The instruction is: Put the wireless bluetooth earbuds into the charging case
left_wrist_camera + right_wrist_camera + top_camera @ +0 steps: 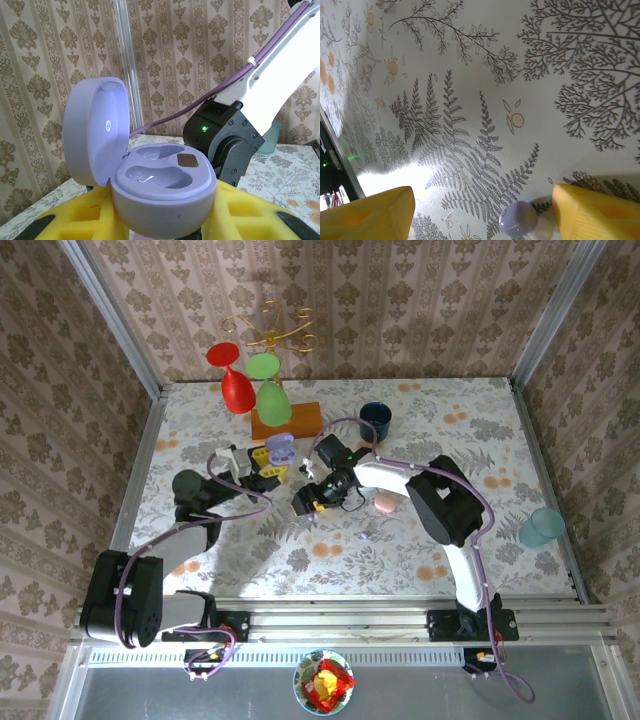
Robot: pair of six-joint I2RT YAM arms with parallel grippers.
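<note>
Lying between wide right jaws: tiny glossy lilac earbud; left jaws clamp open lilac case.

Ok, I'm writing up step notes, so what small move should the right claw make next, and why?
Probably close the right claw on the earbud: the small lilac piece lies on the table between its open yellow fingers, not yet gripped. The left claw holds the charging case, lid open, wells apparently empty.

Floral table: navy cup, orange block, lilac case, lilac earbud.
</note>
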